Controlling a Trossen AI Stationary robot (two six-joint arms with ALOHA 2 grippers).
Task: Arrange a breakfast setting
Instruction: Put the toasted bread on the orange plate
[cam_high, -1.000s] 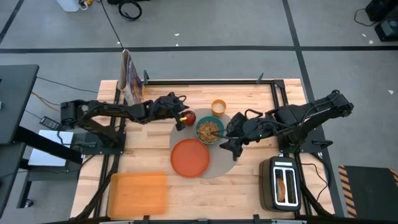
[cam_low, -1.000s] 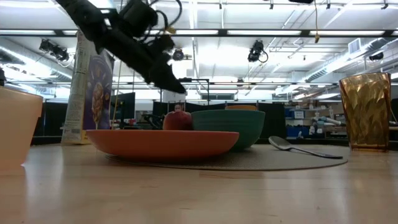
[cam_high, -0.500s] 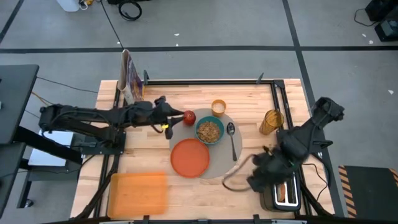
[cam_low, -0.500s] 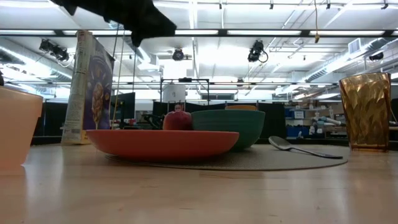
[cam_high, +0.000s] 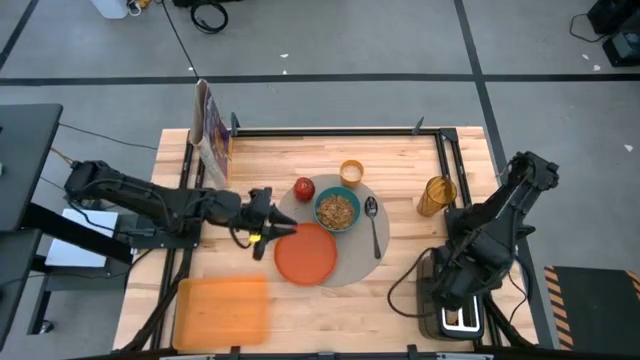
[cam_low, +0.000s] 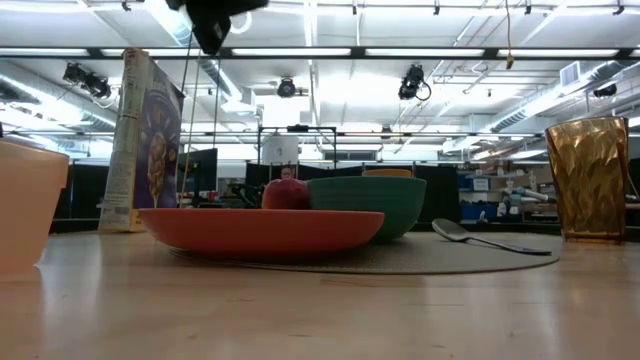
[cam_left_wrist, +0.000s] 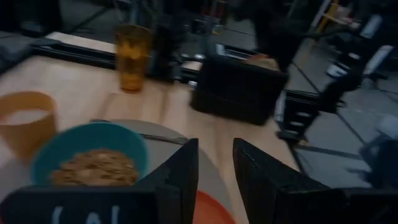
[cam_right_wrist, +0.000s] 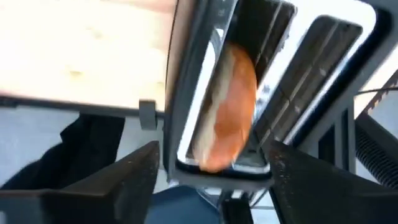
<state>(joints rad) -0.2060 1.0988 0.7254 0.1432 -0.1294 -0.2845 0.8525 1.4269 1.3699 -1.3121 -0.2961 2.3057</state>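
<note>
High view: right gripper (cam_high: 455, 300) has moved from beside toaster (cam_high: 452, 300) to right over it, fingers (cam_right_wrist: 118, 177) apart astride bagel half (cam_right_wrist: 227, 106) in its slot. Left gripper (cam_high: 262, 232) has pulled back to orange plate (cam_high: 306, 254) edge, fingers apart, empty. Wood desk (cam_high: 400, 160); ceiling lights (cam_low: 420, 50) beyond.

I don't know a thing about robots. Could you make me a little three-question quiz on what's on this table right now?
1. True or false: the bagel half lies on the orange plate.
2. The right gripper hovers over: A) the teal bowl B) the toaster C) the red apple
3. Fill in: the metal spoon lies on the grey ____.

Key: 1 false; 2 B; 3 placemat.
</note>
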